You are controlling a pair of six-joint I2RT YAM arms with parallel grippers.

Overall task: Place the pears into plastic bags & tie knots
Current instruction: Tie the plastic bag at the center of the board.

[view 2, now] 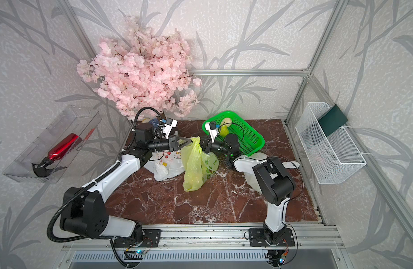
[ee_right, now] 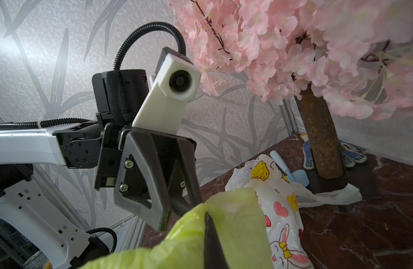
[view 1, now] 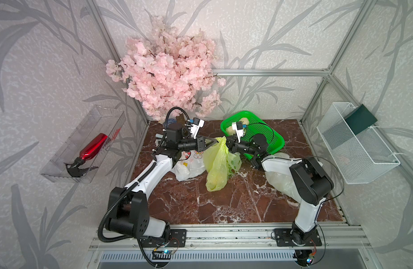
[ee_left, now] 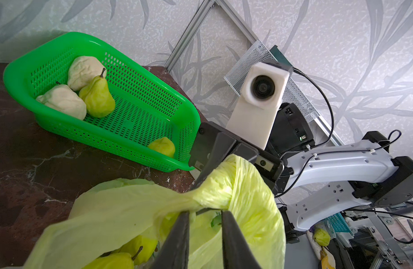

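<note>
Three bags on table. Right gripper pinches yellow bag; left gripper straddles handle, pinch unclear. Basket: two green pears, two pale fruits.

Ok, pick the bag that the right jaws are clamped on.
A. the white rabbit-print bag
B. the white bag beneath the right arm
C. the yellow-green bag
C: the right gripper has its jaws shut on the bunched top of the yellow-green bag, as the left wrist view shows.
</note>
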